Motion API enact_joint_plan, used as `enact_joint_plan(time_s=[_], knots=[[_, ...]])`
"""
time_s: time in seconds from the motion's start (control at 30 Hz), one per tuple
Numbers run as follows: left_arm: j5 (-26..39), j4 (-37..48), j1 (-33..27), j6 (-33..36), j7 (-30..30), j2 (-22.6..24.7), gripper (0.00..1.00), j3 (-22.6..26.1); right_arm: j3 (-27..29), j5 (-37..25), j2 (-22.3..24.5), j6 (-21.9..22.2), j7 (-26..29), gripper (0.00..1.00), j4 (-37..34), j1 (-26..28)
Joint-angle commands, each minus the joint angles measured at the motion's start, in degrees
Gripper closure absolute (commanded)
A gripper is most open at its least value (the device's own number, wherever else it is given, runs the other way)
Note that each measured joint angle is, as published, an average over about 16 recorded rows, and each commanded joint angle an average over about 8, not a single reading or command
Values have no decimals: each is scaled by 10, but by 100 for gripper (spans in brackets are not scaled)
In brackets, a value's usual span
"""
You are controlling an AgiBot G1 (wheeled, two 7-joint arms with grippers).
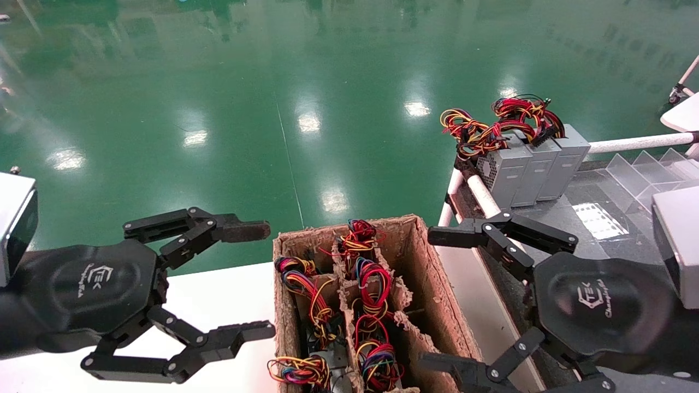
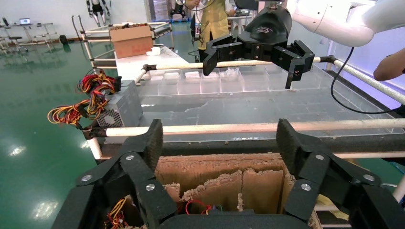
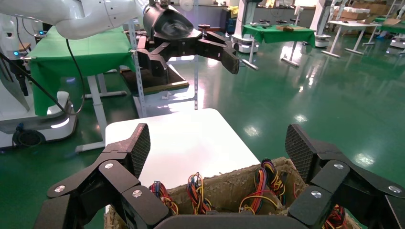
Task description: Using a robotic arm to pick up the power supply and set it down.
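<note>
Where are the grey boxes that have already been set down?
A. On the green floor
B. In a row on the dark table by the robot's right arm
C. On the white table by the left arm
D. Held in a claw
B: three grey power supplies stand side by side on the dark table beyond the right claw, both claws being open and empty.

White logo on the hexagonal palm of the left gripper (image 1: 265,281): stylised mark reading roughly "TEK", with a line of script beneath, not legible. Same logo and script on the palm of the right gripper (image 1: 442,297). No other text, label or number readable in any view.
</note>
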Motion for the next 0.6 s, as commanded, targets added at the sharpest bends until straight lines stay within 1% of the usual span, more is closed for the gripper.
enact_joint_plan(time_s=[0.03,0.6], knots=[[0,0,0,0,0,0,100,0,0,0,0,0,0,0,0,0],[0,0,0,0,0,0,100,0,0,0,0,0,0,0,0,0]])
